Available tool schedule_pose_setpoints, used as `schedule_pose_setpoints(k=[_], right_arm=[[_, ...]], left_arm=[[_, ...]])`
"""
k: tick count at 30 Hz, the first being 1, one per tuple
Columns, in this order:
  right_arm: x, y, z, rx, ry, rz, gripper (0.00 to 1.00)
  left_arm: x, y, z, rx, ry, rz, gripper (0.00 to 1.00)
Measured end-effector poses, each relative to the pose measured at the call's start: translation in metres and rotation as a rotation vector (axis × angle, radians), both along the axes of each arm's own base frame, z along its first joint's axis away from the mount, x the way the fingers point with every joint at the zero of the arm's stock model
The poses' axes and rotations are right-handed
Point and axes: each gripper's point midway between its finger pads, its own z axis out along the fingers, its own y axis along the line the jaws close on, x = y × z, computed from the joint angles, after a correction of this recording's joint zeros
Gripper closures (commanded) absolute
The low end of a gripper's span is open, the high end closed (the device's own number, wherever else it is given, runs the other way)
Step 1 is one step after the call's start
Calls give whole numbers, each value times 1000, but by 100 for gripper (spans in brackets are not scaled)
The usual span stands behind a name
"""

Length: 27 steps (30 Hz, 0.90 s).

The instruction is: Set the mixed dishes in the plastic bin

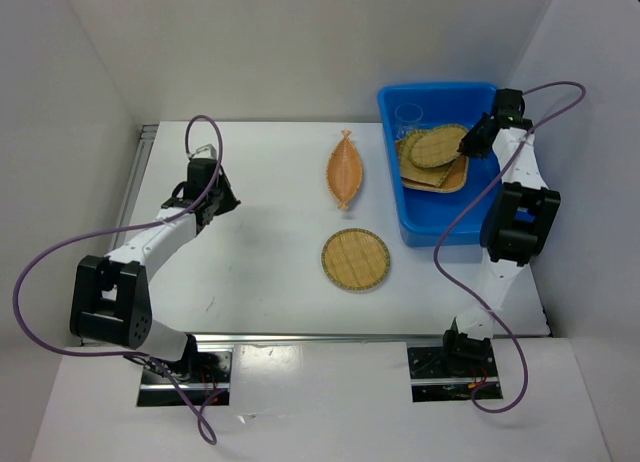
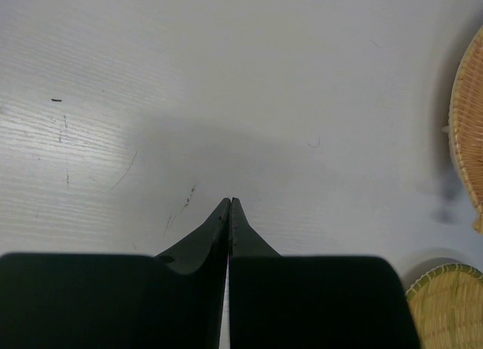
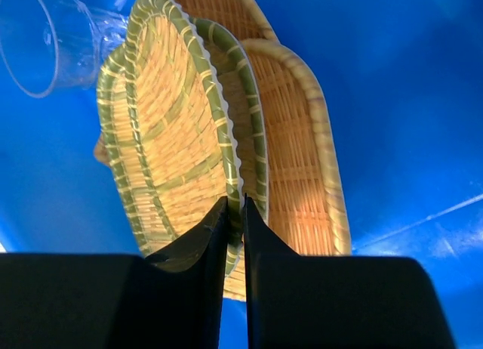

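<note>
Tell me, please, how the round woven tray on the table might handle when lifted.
The round tray looks thin and woven, so probably light yet fairly stiff. Lying flat on the table, its low rim may be awkward to pinch.

There are one leaf tray (image 1: 346, 169), one round tray (image 1: 356, 259), about three stacked trays (image 1: 437, 147), one cup (image 1: 410, 112), one bin (image 1: 440, 228).

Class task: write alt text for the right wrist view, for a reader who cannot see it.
The right gripper has its two black fingers closed on the rim of a green-rimmed woven tray, held inside the blue bin. Behind it are tan trays, and a clear plastic cup shows at the upper left.
</note>
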Motion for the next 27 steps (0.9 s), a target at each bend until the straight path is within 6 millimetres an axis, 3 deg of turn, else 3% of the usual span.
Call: schedule_pose_setpoints(k=[2, 4, 8, 13, 16, 19, 21, 23, 25, 26, 27], right_arm=[[2, 0, 2, -2, -7, 2, 71], [2, 2, 1, -7, 1, 6, 60], [-3, 3, -6, -17, 34, 13, 55], [-11, -9, -3, -83, 54, -26, 48], [-23, -23, 19, -192, 58, -77, 47], [-35, -23, 67, -308, -2, -103, 47], [-42, -8, 106, -338, -80, -81, 47], [-50, 21, 144, -352, -168, -25, 45], [-62, 66, 173, -354, -256, 66, 45], [-72, 96, 182, -344, -290, 133, 45], [-81, 123, 186, -326, -318, 199, 45]], left_arm=[[-1, 0, -2, -7, 3, 6, 97], [-1, 0, -3, -13, 4, 10, 97], [-2, 0, -4, -14, 5, 11, 97], [-1, -1, -3, -15, 3, 12, 97], [-1, -1, -3, -15, 1, 12, 97], [0, -1, -5, -15, 4, 11, 97], [0, -2, -8, -18, 12, 7, 97], [-1, -3, -12, -19, 25, 2, 97], [-1, -4, -16, -21, 36, -3, 94], [-1, -5, -18, -23, 43, -10, 88], [-1, -7, -19, -25, 47, -21, 88]])
